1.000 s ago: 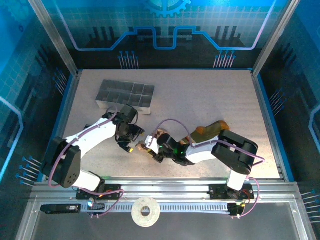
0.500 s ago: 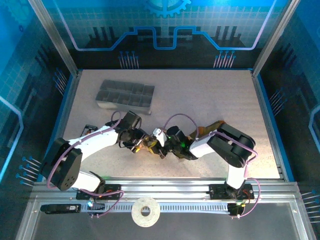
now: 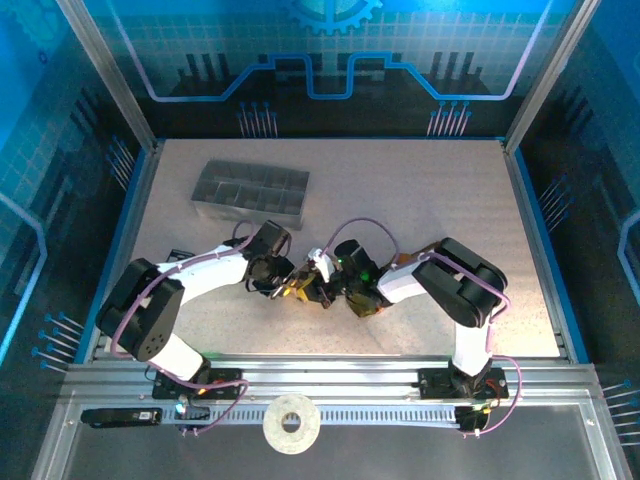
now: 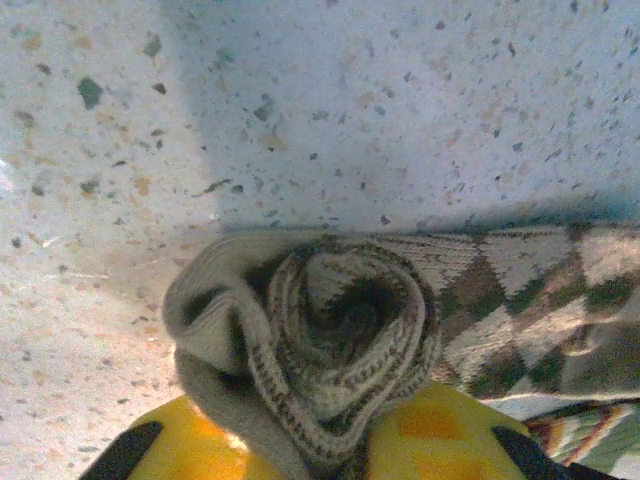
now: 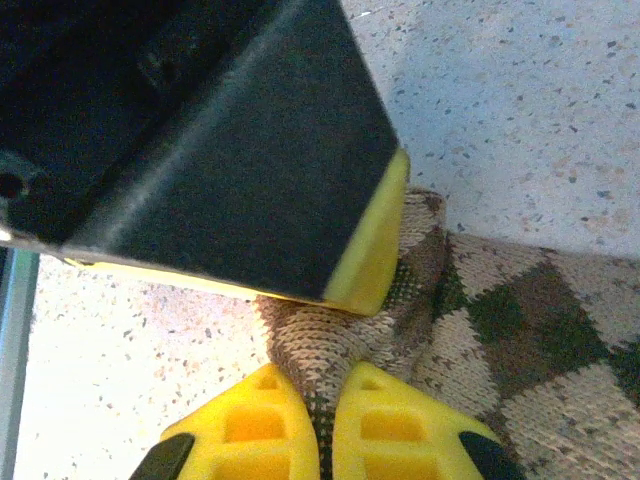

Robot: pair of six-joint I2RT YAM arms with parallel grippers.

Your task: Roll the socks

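Note:
The beige-and-brown checkered sock (image 4: 520,290) lies on the speckled table, its end wound into a tight roll (image 4: 340,330). My left gripper (image 4: 335,445) is shut on that roll, the yellow pads (image 4: 450,435) pressed in from both sides. My right gripper (image 5: 325,400) is shut on a pinched fold of the same checkered sock (image 5: 520,330), right against the left gripper's black-and-yellow finger (image 5: 365,250). A strip of the olive striped sock (image 4: 575,440) peeks out beneath. From above, the left gripper (image 3: 287,287) and right gripper (image 3: 318,285) meet tip to tip, covering most of the socks.
The grey compartmented tray (image 3: 252,190) stands at the back left. A white tape roll (image 3: 291,424) rests on the front rail. The right arm's elbow (image 3: 465,280) is folded low over the table's right half.
Both grippers have closed in on each other at the table's middle. The right arm folded in, and now hides most of the olive sock's mustard toe.

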